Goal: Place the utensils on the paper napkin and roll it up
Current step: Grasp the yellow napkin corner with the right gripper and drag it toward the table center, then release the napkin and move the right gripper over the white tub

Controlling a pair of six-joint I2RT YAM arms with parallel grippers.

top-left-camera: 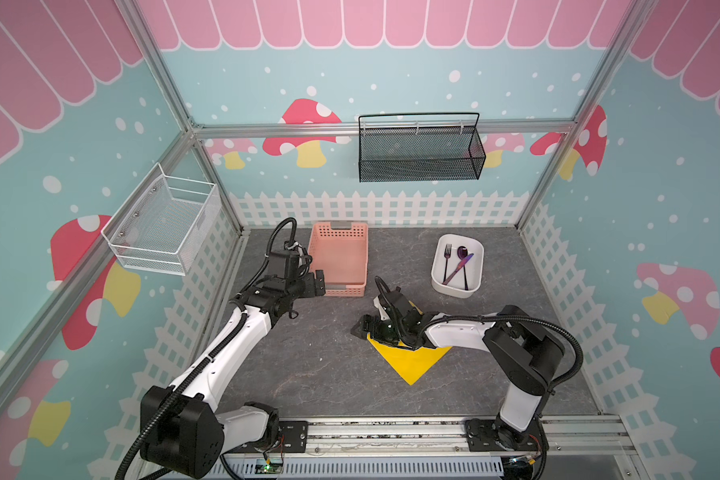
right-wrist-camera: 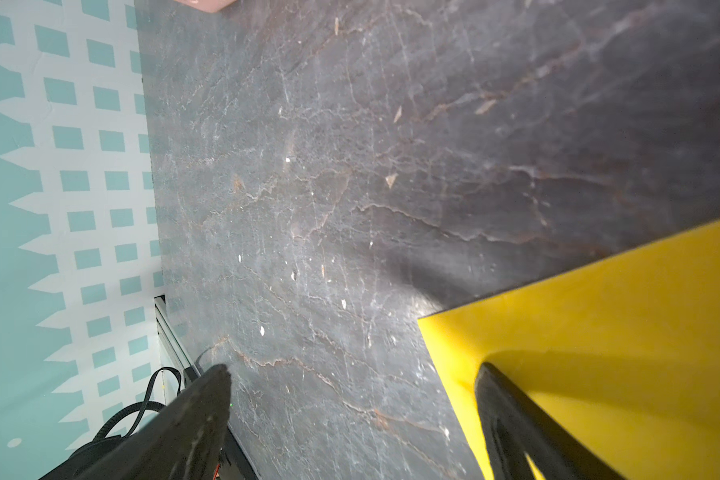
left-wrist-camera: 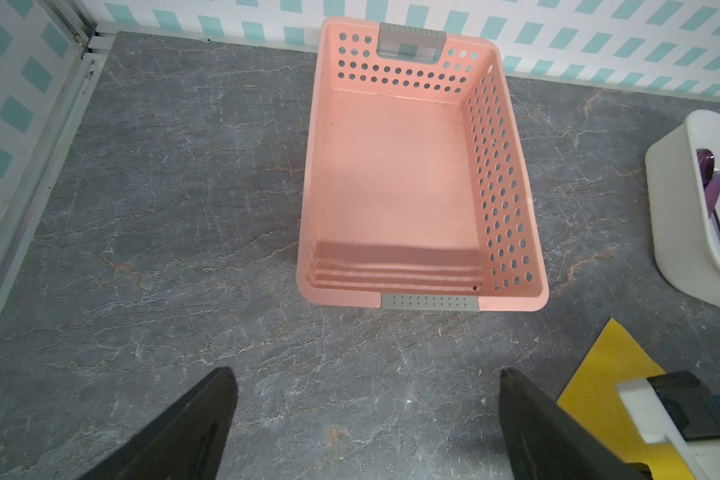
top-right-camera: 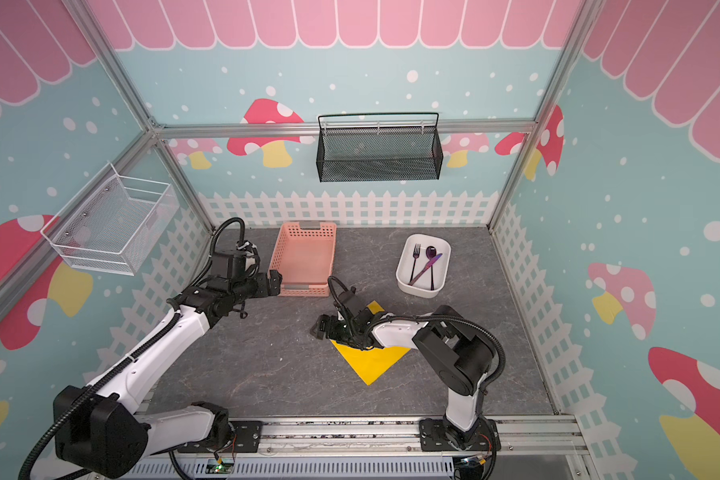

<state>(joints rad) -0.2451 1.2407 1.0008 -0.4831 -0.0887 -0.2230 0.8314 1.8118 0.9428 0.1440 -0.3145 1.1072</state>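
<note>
The utensils lie together in a white tub at the back right: a fork, a spoon and a knife crossing them. In the left wrist view their purple tips show at the edge. The paper napkin lies flat on the grey table, turned corner-forward and partly hidden under my right arm. My right gripper is open at the napkin's left corner, one finger over the yellow sheet, the other over bare table. My left gripper is open and empty, just before the pink basket.
A pink perforated basket stands at the back centre, with nothing in it. A black mesh basket hangs on the back wall and a white wire basket on the left wall. Walls close in the table on three sides.
</note>
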